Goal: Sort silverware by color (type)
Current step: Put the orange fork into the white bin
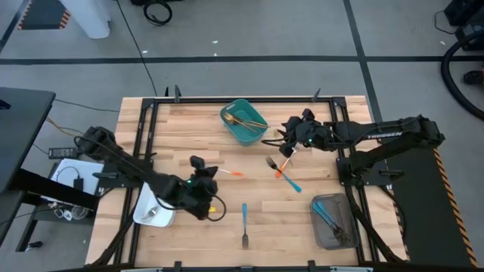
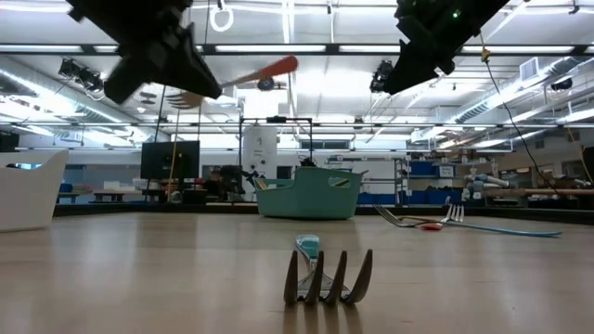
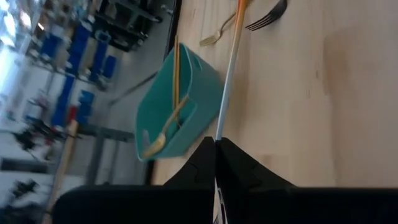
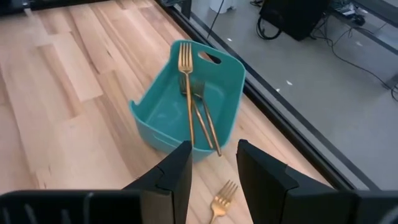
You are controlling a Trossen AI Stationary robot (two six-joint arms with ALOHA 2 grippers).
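Teal bin (image 1: pixel 243 121): we see it upper centre;
White tray (image 1: pixel 153 210): lower left;
Grey tray (image 1: pixel 333 221): lower right

Left gripper (image 1: pixel 206 175) clamped (right gripper (image 1: pixel 287 143) apart)

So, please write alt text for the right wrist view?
A teal bin on a wooden table holds gold forks. The open right gripper hovers near it, above another gold fork lying on the table.

Two dark arms, white TROSSEN lettering on right arm (image 1: pixel 393 134), green light near each wrist
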